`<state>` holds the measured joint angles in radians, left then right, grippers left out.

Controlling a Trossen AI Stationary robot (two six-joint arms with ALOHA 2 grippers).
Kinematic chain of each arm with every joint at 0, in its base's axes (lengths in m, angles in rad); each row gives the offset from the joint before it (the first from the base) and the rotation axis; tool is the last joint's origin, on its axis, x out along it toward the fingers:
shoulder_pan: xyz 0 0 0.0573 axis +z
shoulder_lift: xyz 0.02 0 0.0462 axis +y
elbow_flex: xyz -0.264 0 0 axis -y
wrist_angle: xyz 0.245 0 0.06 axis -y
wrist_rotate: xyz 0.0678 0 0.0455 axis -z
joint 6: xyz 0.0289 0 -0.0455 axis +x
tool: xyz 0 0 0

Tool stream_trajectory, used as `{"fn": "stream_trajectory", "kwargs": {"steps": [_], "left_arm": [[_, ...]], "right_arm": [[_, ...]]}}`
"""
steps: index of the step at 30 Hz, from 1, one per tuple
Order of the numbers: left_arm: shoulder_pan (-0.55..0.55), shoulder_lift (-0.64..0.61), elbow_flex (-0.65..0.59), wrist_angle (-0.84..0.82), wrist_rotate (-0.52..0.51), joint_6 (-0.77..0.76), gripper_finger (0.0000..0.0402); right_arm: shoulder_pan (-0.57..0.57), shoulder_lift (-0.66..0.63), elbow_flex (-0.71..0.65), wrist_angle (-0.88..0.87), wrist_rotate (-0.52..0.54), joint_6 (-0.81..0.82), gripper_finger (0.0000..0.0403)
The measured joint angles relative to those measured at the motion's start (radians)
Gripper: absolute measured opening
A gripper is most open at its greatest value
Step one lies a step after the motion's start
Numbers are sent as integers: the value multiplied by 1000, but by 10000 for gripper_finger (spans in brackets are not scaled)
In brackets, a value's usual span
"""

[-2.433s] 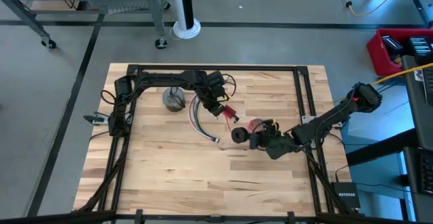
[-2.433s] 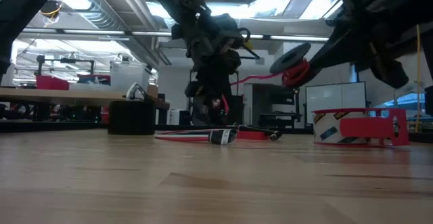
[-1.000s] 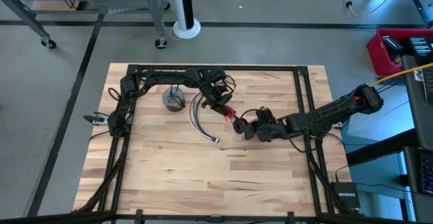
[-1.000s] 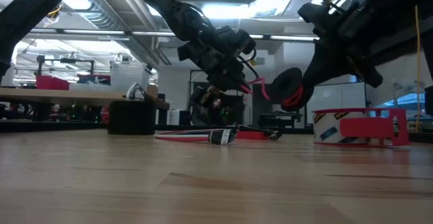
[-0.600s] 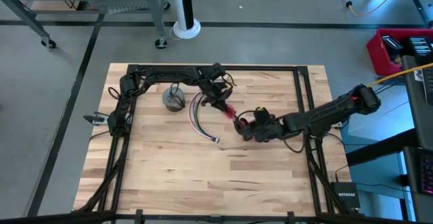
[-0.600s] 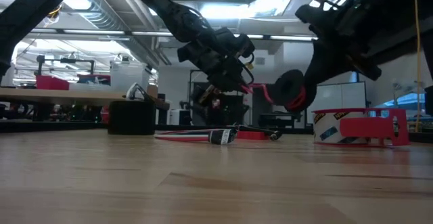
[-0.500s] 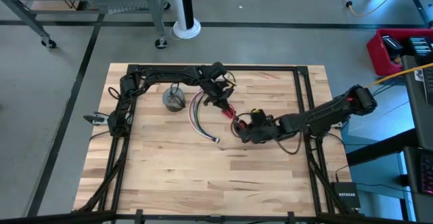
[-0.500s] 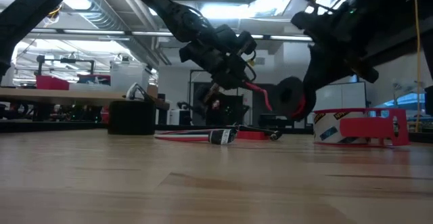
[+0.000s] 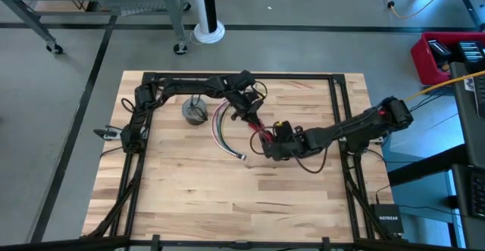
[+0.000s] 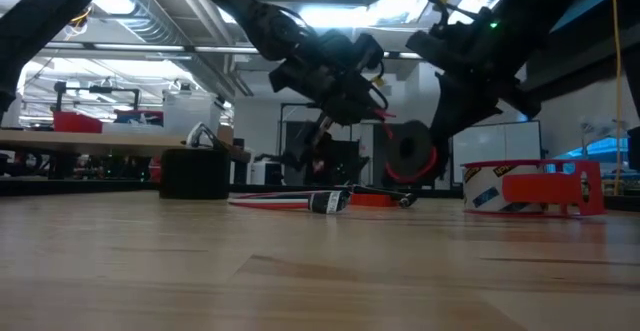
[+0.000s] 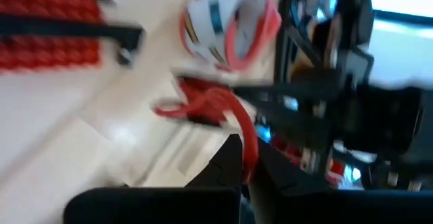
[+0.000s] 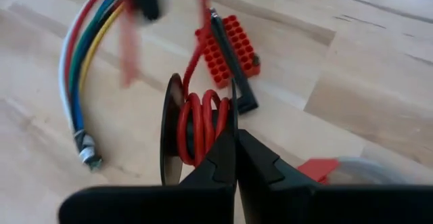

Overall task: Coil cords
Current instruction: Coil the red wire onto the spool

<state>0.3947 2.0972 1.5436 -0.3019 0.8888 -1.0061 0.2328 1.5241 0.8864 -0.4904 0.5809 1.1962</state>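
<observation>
A small black-and-red coil hangs above the table's middle with my right gripper shut on it. A red cord runs from the coil up to my left gripper, which is shut on it just to the far left. The long bundle of coloured wires lies flat on the table left of both grippers, plug end toward the near edge. A grey coil sits on the table farther left. My left gripper pinches the red cord's free stretch between its two fingers; the cord runs forward out of them to the coil, clear of the table. My right gripper holds the coil at its black rim beside the red turns, slanting down from the table's right. The coil is lifted clear, standing on edge.
A red rectangular block with a black bar across it lies on the table beneath the grippers. A red-and-white tape roll stands to the right of them. The black frame rims the table.
My right gripper has carried the coil toward the table's far side, closer to my left gripper, tipping and rolling as it went; the coil now hangs lower. The red cord between the two grippers has become shorter. My left gripper has tipped its fingers well upward while moving up and to the right.
</observation>
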Motion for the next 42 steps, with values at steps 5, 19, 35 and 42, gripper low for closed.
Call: {"fn": "stream_trajectory", "kwargs": {"steps": [5,19,35,42], "left_arm": [[-26,0,0,0,81,14,0],[-35,0,0,43,95,123,0],[-96,-1,0,150,79,162,0],[-114,-6,0,139,16,252,0]], "right_arm": [[-40,0,0,0,-9,0,3],[-70,0,0,106,-88,-19,3],[-72,0,0,131,94,109,3],[-72,0,0,128,142,166,3]]}}
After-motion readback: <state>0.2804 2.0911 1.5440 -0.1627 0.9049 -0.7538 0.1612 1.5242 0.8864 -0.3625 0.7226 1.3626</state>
